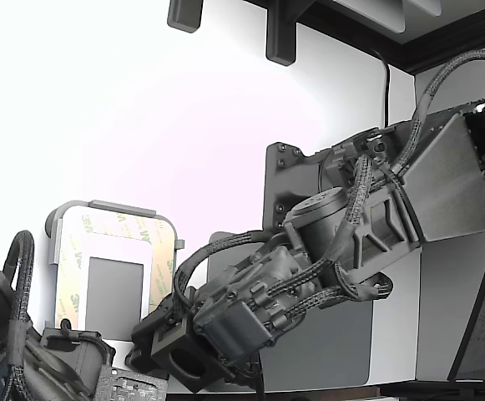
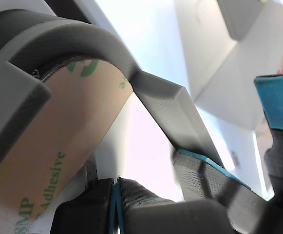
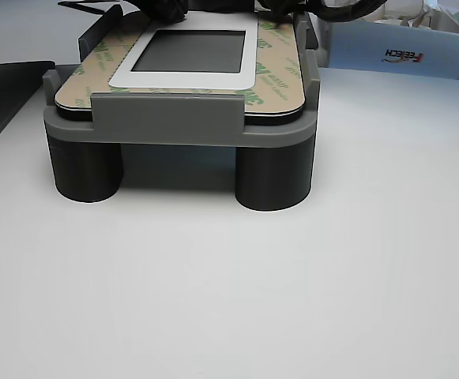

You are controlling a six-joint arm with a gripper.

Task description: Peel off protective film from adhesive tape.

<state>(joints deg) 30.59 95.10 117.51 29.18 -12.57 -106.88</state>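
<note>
Light grey rounded-corner tray [image 3: 166, 120] on dark cylindrical legs, standing on the white table [image 3: 229, 284]. It holds a tan paper film printed with green logos [image 3: 276, 79], lying flat as a border around a small grey rectangle [image 3: 189, 49]. Gripper [image 1: 171, 355] at the tray's corner; jaws' state cannot be told.

I see a white box [image 3: 395, 49] at the bench's far edge and a dark grey pad [image 1: 342, 347] lying flat

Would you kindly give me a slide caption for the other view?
Film still covering tape border in grey tray raised on dark cylindrical feet.
</note>
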